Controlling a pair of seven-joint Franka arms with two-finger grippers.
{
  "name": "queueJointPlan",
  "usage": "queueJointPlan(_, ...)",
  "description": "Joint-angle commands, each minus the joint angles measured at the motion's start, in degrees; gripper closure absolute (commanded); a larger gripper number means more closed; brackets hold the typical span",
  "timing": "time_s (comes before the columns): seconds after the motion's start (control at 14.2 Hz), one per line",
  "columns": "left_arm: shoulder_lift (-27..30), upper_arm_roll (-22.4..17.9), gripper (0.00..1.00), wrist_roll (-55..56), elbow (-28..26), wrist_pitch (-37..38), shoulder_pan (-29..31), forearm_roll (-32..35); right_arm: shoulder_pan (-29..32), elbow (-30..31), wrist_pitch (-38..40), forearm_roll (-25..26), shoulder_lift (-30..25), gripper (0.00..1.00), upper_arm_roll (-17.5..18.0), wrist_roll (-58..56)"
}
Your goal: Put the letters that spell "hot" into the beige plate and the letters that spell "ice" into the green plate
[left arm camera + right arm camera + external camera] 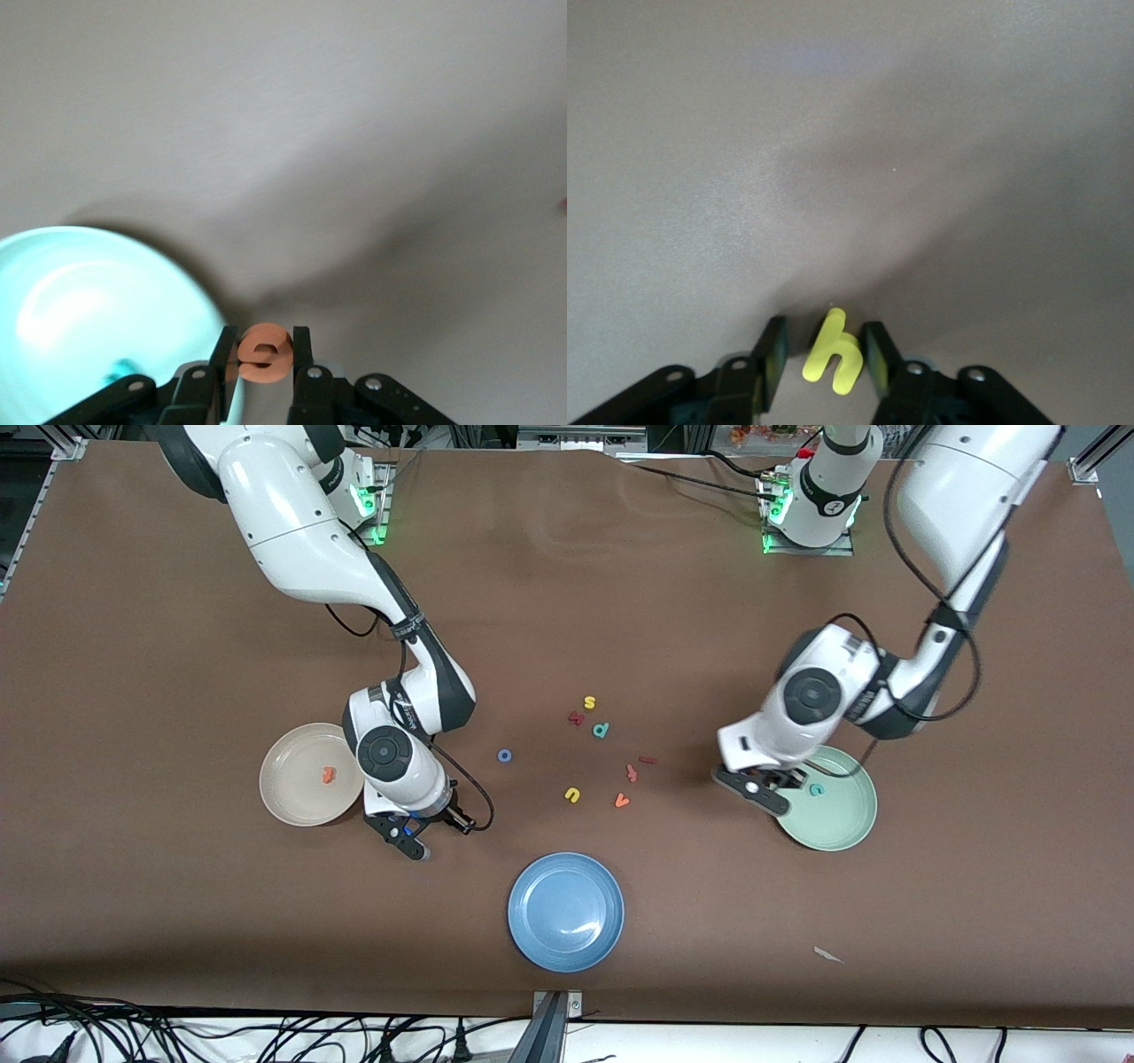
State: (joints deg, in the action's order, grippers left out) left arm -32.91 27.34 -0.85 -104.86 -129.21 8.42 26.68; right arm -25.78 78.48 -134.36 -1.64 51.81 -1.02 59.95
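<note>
My left gripper (pixel 772 797) hangs by the rim of the green plate (pixel 842 828), on the side toward the right arm's end of the table. It is shut on the orange "e" (pixel 266 352). The teal "c" (pixel 816 789) lies in that plate. My right gripper (pixel 415 843) is down at the table beside the beige plate (pixel 285 766), closing on the yellow "h" (pixel 833 352). The orange "t" (pixel 329 775) lies in the beige plate. The blue "o" (pixel 504 755) and dark red "i" (pixel 648 760) lie on the table between the arms.
Loose letters lie mid-table: yellow "s" (pixel 589 702), teal "p" (pixel 601 730), yellow "u" (pixel 572 794), orange "v" (pixel 622 801) and two reddish ones. A blue plate (pixel 532 921) sits nearer the front camera. A white scrap (pixel 828 955) lies near the front edge.
</note>
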Motion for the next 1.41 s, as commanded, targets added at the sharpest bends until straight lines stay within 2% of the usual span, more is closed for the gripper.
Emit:
queueJointPlan(0.0,-1.3,0.1,0.89,-6.8,1.9,0.6,2.3,2.0,-0.2,-1.7,0.0,-0.4,2.0,0.68,0.1,0.2)
queueJointPlan(0.07,-1.8,0.0,0.84,-7.3,2.2,0.2,2.6,2.1,-0.2,-1.7,0.1,-0.4,2.0,0.70,0.1,0.2)
queueJointPlan(0.14,-3.0,-0.1,0.67,-7.7,3.2,0.1,2.7,2.1,-0.2,-1.7,0.1,-0.4,2.0,0.73,0.1,0.2)
queueJointPlan(0.21,-3.7,-0.2,0.41,-7.9,4.1,0.1,2.7,2.1,-0.2,-1.7,0.1,-0.4,2.0,0.75,0.1,0.2)
queueJointPlan(0.28,-3.9,-0.3,0.00,-8.0,4.3,0.1,2.7,2.1,-0.2,-1.7,0.1,-0.4,2.0,0.76,0.1,0.1)
queueJointPlan(0.49,-3.2,-0.3,0.00,-7.3,4.3,0.4,2.7,1.6,-0.2,-1.7,0.7,-0.2,1.6,0.80,0.2,-0.4)
queueJointPlan(0.63,-3.0,1.3,0.00,-3.7,4.2,0.6,2.0,-0.5,-0.2,-1.8,1.6,-0.2,1.2,0.83,0.2,-1.5)
queueJointPlan(0.78,-3.0,5.0,0.00,3.5,4.2,0.8,1.6,-1.7,0.2,-2.5,5.3,-0.3,-0.3,0.84,0.1,-6.6)
queueJointPlan(1.06,-3.5,5.5,0.00,4.6,4.3,0.4,-4.0,-0.9,1.3,0.1,13.9,-0.8,-6.5,0.84,-1.5,-20.0)
queueJointPlan(1.2,-4.0,5.5,0.00,-2.5,4.2,0.3,-5.8,-1.9,1.3,8.0,12.2,-0.8,-12.0,0.84,-3.4,-26.3)
queueJointPlan(1.34,-5.2,5.4,0.00,-7.6,4.1,0.4,-6.9,-1.7,1.4,19.0,5.7,-0.8,-18.3,0.84,-5.3,-32.1)
